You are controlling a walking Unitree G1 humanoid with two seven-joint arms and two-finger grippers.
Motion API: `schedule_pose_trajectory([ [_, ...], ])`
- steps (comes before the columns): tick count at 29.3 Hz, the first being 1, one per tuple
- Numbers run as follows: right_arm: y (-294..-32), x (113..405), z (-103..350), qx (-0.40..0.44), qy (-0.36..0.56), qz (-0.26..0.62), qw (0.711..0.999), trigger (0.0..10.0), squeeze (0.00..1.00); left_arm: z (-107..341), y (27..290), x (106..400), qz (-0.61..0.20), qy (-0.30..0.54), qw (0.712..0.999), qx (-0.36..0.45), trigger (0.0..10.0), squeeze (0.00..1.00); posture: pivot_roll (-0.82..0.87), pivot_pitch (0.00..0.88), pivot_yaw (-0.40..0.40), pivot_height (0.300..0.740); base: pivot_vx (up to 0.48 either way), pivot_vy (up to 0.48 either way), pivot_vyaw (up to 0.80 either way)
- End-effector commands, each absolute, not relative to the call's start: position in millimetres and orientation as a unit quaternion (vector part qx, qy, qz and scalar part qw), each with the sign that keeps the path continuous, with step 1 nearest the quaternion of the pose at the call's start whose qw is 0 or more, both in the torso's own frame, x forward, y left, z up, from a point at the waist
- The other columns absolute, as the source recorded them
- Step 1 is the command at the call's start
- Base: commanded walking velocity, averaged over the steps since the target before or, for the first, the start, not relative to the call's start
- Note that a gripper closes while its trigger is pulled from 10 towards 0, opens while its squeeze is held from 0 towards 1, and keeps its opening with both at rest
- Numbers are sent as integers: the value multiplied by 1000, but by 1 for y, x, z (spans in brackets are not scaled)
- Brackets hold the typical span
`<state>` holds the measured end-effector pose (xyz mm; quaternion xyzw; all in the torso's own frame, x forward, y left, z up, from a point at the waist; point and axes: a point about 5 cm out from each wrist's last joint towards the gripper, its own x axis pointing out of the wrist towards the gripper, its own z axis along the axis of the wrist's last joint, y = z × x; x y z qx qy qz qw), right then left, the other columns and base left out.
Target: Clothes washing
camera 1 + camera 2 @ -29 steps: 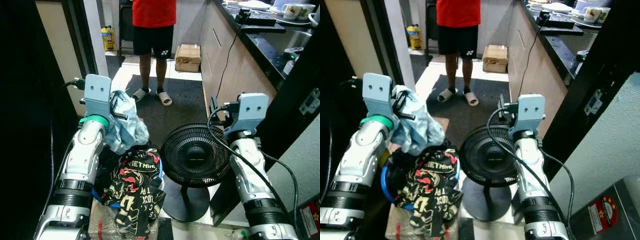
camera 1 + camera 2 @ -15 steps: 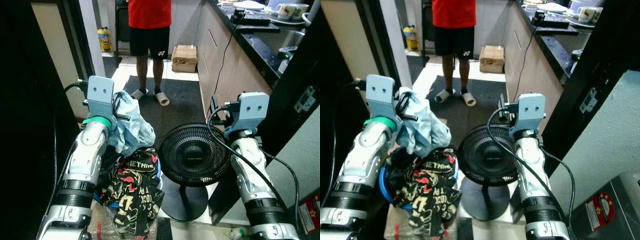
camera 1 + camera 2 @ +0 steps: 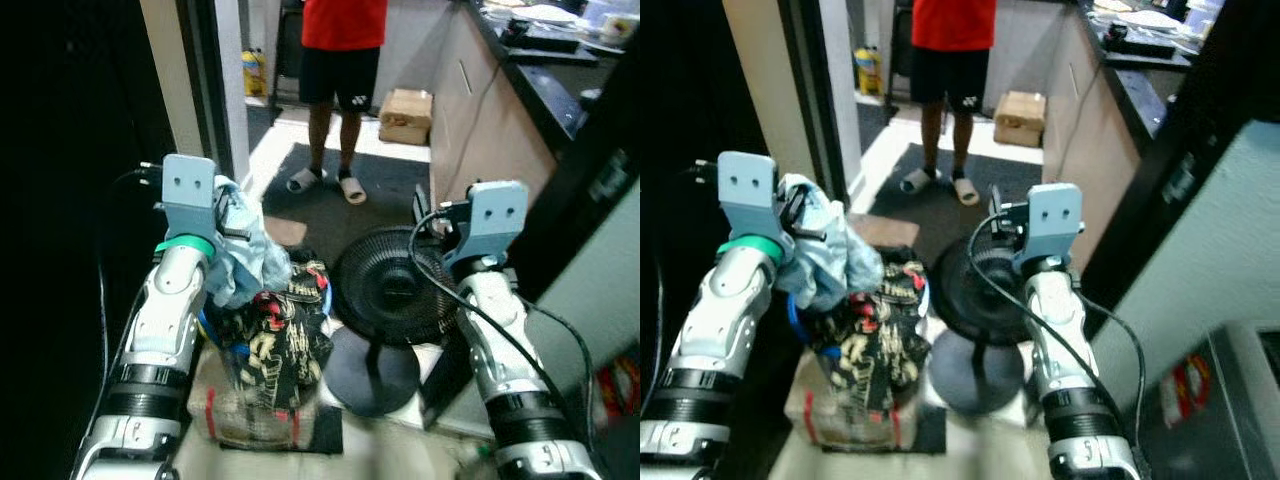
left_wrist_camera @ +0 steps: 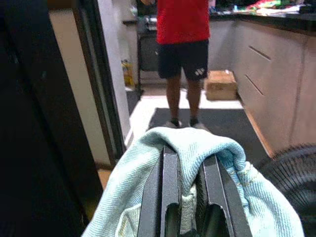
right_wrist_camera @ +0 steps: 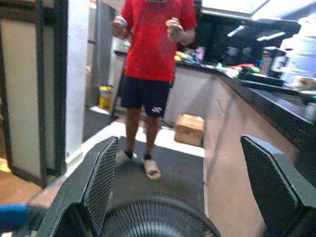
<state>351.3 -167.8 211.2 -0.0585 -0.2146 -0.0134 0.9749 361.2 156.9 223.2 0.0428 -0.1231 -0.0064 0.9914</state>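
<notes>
The light blue garment (image 3: 243, 262) is a pale denim-like cloth, bunched and crumpled; it is raised above the pile, draped over and wrapped around the two black fingers (image 4: 170, 197) of the left gripper (image 4: 190, 217), which are clamped close together on a fold of it; its loose end hangs down and touches the heap below. The black patterned garment (image 3: 281, 340), printed with red and cream lettering, lies on top of the pile of clothes in the blue basket (image 3: 215, 335), spilling over the rim and hanging down the front.

Head stereo downward; wrist cameras forward
</notes>
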Motion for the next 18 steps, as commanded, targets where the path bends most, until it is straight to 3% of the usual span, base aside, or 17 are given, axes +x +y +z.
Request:
schedule_pose_trajectory([
  [1, -167, 351, 209, -56, -211, -11, 976, 10000, 0, 234, 157, 361, -6, -147, 988, 44, 10000, 0, 48, 0, 7, 740, 0, 0, 0],
  [4, -167, 352, 209, -54, -209, -11, 976, 10000, 0, 233, 156, 361, -9, -146, 988, 44, 10000, 0, 47, 0, 5, 740, 0, 0, 0],
  [18, -168, 352, 215, -40, -219, -8, 975, 10000, 0, 239, 156, 360, -10, -155, 987, 47, 10000, 0, 54, 0, 4, 740, 0, 0, -800],
])
